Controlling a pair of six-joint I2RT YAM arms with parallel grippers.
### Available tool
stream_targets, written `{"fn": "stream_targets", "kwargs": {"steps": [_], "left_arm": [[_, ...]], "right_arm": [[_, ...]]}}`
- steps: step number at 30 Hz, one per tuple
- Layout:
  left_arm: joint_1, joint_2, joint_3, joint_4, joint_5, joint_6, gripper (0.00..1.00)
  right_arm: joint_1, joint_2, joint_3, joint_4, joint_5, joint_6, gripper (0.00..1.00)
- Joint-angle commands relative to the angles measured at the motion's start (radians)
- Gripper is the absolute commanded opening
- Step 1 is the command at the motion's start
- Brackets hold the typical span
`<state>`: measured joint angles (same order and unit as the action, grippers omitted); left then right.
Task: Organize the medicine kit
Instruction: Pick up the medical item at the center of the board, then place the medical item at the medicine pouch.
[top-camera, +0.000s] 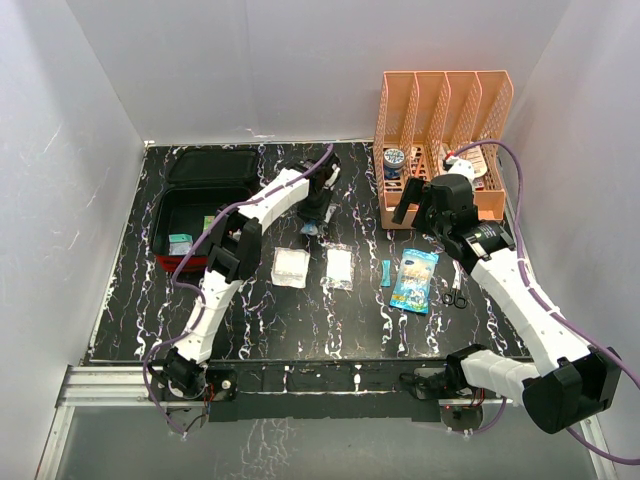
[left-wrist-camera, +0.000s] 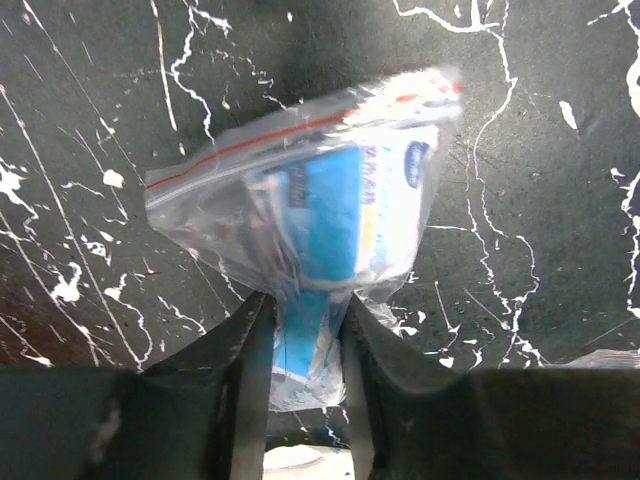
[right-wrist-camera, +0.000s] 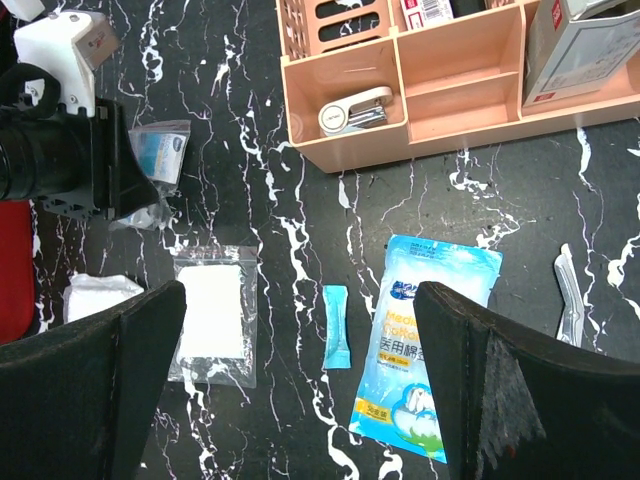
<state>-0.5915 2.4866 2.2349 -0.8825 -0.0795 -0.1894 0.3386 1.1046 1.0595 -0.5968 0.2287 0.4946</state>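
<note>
On the tabletop (top-camera: 300, 320), far left, the medicine kit (top-camera: 172, 264) lies open. I judge it light and floppy, best held by its rim; it has red fabric and black lining. My left end effector (left-wrist-camera: 305, 300) pinches a small zip bag (left-wrist-camera: 300, 190), and my right end effector (right-wrist-camera: 300, 390) hangs spread wide.
</note>
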Motion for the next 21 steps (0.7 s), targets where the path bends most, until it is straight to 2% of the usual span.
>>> {"fn": "stream_targets", "kwargs": {"steps": [1,6,16,21], "left_arm": [[0.004,-0.043,0.034,-0.032,-0.033,0.042,0.19],[0.087,-0.137,0.026,-0.067,-0.012,0.08,0.02],[0.324,-0.354,0.095,-0.173,-0.009,0.285,0.01],[0.52,-0.467,0.008,-0.2,-0.015,0.337,0.01]], "right_arm": [[0.002,-0.017,0.013,0.023,0.029,-0.016,0.98],[0.002,-0.008,-0.003,0.05,0.022,-0.016,0.98],[0.002,0.078,0.002,0.136,-0.037,-0.018,0.98],[0.001,0.119,0.006,0.178,-0.06,-0.016,0.98]]}}
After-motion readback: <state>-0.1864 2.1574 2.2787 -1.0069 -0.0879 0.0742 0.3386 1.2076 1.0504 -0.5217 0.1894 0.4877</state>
